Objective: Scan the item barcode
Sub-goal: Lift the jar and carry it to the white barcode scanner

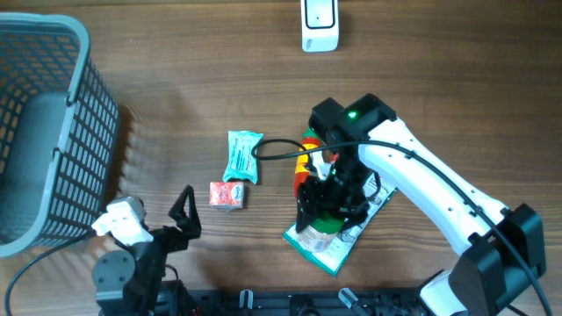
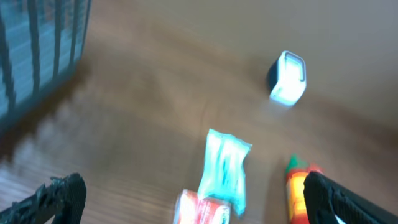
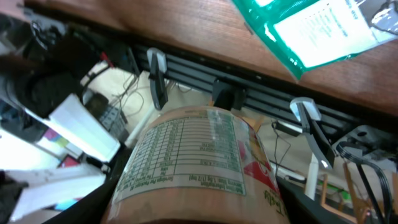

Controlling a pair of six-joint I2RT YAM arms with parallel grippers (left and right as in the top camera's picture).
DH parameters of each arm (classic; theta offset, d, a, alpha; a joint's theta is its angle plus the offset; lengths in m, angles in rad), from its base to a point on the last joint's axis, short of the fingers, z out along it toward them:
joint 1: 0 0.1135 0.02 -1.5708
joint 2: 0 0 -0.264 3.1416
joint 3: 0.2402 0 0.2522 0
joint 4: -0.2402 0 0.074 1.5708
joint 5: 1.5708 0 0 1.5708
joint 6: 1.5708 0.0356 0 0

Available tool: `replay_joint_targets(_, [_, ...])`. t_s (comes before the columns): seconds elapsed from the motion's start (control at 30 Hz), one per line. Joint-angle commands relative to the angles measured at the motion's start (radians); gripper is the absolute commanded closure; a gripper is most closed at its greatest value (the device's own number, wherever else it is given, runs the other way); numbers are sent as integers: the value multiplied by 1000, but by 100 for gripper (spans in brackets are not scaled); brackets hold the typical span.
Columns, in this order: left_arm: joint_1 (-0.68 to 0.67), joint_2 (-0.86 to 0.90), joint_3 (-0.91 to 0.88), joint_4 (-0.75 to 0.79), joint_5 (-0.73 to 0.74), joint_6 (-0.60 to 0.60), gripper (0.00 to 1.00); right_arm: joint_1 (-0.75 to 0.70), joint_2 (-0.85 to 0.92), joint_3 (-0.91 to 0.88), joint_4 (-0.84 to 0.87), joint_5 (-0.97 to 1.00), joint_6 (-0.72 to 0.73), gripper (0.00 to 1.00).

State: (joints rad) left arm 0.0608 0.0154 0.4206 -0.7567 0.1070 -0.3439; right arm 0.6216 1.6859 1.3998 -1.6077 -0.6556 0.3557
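Wood tabletop (image 1: 176,96) | right gripper (image 1: 329,206) pinching labelled container (image 3: 199,162), near edge | left gripper (image 1: 186,215) fingers spread, near-left corner | scanner (image 1: 320,22) far edge

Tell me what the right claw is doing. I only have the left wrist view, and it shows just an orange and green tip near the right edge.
Observer: The right claw is closed on a labelled container, and that tip is one end of a separate bottle.
Operator: Is anything under it?
Observer: Yes. From overhead, a green and white pouch lies flat beneath the claw.
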Motion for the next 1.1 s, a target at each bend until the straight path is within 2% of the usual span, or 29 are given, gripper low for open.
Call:
replay_joint_targets(0.0, [-4,-8,-1,-150,16,-8,0,-6,-66,4,-4,-52,-68,48])
replay_joint_targets(0.07, [-4,-8,-1,-262,15,-9,0,-6,-121,4,-2,-47,-68,48])
replay_joint_targets(0.2, [-4,-8,-4,-258,12,-8,0,-6,-218,4,-2,3,-32,48])
replay_joint_targets(0.27, [-4,-8,-4,-258,12,-8,0,-6,-274,4,3,170,75,47])
replay_joint_targets(0.33, [-4,-8,-4,-258,12,-8,0,-6,-317,4,36,359,242,47])
replay_joint_targets(0.4, [-4,-8,-4,-258,12,-8,0,-6,-352,2,129,478,338,47])
replay_joint_targets(0.6, [-4,-8,-4,-258,12,-8,0,-6,-345,-3,470,787,467,48])
replay_joint_targets(0.8, [-4,-8,-4,-258,12,-8,0,-6,-231,-4,760,1003,424,51])
replay_joint_targets(0.97, [-4,-8,-4,-258,12,-8,0,-8,-59,-4,1016,1117,212,51])
replay_joint_targets(1.07, [-4,-8,-4,-258,12,-8,0,-23,39,-4,1188,1197,138,50])
